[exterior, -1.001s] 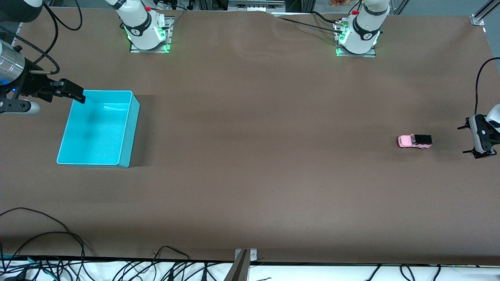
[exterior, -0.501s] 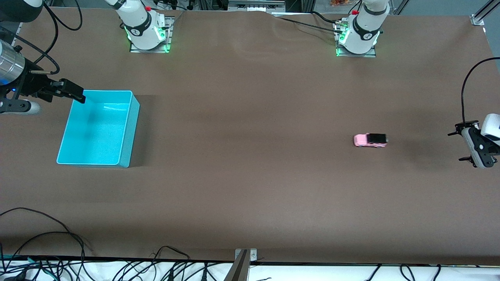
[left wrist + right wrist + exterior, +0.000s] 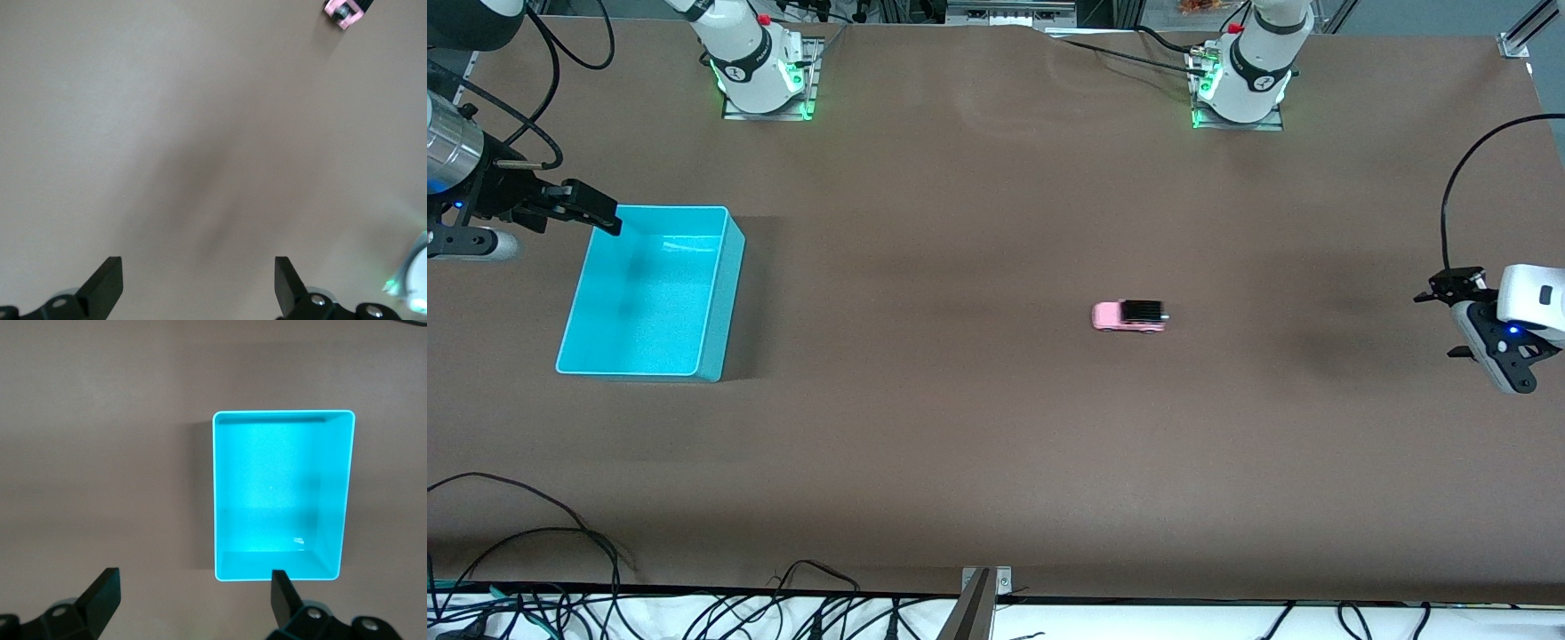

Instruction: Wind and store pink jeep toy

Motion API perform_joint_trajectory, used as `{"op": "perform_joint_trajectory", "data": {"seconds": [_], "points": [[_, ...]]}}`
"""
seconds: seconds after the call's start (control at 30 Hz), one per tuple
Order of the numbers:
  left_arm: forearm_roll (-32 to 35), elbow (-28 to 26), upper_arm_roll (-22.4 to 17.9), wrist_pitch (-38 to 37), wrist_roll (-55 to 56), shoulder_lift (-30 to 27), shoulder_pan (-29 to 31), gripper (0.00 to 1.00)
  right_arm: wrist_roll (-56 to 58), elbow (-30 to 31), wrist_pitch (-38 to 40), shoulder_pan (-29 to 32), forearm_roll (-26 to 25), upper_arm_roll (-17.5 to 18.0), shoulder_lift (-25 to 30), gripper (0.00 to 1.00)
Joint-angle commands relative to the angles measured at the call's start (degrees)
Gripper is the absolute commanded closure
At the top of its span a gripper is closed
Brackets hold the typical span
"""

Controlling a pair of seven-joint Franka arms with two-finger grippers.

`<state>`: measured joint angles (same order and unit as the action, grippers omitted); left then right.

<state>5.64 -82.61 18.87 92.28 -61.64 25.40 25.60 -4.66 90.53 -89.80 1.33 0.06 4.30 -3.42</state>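
Pink jeep toy [image 3: 1128, 316] mid-bench [image 3: 978, 427], well apart from turquoise bin [image 3: 651, 293]. Left gripper [image 3: 1440, 324] open, empty; right gripper [image 3: 609, 218] open above bin rim.

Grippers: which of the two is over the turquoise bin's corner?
The right gripper, open, at the turquoise bin. The left gripper, also open, hangs over bare table, away from the pink jeep toy.

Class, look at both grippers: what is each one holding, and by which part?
Nothing is held. The left gripper and the right gripper are both open and empty; the pink jeep toy sits free on the table.
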Motion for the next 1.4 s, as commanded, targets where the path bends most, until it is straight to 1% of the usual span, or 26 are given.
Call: {"op": "perform_joint_trajectory", "data": {"seconds": [0.0,0.1,0.3,0.37,0.43,0.57,0.67,0.8,0.9,1.0,1.1,1.24,1.37], "points": [[0.43,2.01,-0.41,-6.14,8.89,-2.81,-4.06,0.00,0.88,-0.97,1.12,-0.01,0.91,-0.35,-0.19,0.00],[0.43,2.10,-0.32,-7.64,12.58,-3.68,-5.03,0.00,0.88,-0.97,1.12,-0.01,0.91,-0.35,-0.19,0.00],[0.52,2.10,-0.41,-9.31,15.31,-5.09,-6.79,0.00,0.88,-0.97,1.12,-0.01,0.91,-0.35,-0.19,0.00],[0.51,2.19,-0.59,-10.54,18.03,-5.70,-7.40,0.00,0.88,-0.97,1.12,-0.01,0.91,-0.35,-0.19,0.00],[0.34,1.49,-0.94,-10.89,21.02,-7.72,-9.33,0.00,0.88,-0.97,1.12,-0.01,0.91,-0.35,-0.19,0.00],[0.34,1.05,-1.47,-11.95,27.96,-9.92,-12.23,0.00,0.88,-0.97,1.12,-0.01,0.91,-0.35,-0.19,0.00],[0.34,-0.88,-2.69,-11.78,31.74,-12.29,-15.04,0.00,0.88,-0.97,1.12,-0.01,0.91,-0.35,-0.19,0.00],[0.34,-2.46,-6.64,-11.43,35.96,-15.02,-19.43,0.00,0.88,-0.97,1.20,-0.01,0.91,-0.35,-0.19,0.00],[-0.18,-3.52,-9.37,-8.98,41.32,-16.25,-21.38,0.00,0.88,-1.06,1.20,-0.01,0.91,-0.26,-0.10,0.00],[-0.36,-5.97,-9.99,-3.18,44.23,-18.10,-21.29,0.00,1.06,-1.06,1.20,-0.10,0.82,-0.08,-0.10,0.00],[-0.54,-9.05,-10.78,1.40,44.41,-19.85,-21.20,0.00,1.23,-0.97,1.90,-0.19,0.73,-0.08,-0.10,0.00],[-0.63,-11.08,-11.14,3.25,44.58,-21.35,-21.20,0.00,2.37,-0.97,2.96,-0.27,0.64,0.01,-0.53,0.00],[-1.15,-14.23,-11.14,5.44,44.67,-23.98,-21.20,0.00,8.86,-0.80,3.05,-0.27,0.64,0.01,-1.85,0.00]]}}
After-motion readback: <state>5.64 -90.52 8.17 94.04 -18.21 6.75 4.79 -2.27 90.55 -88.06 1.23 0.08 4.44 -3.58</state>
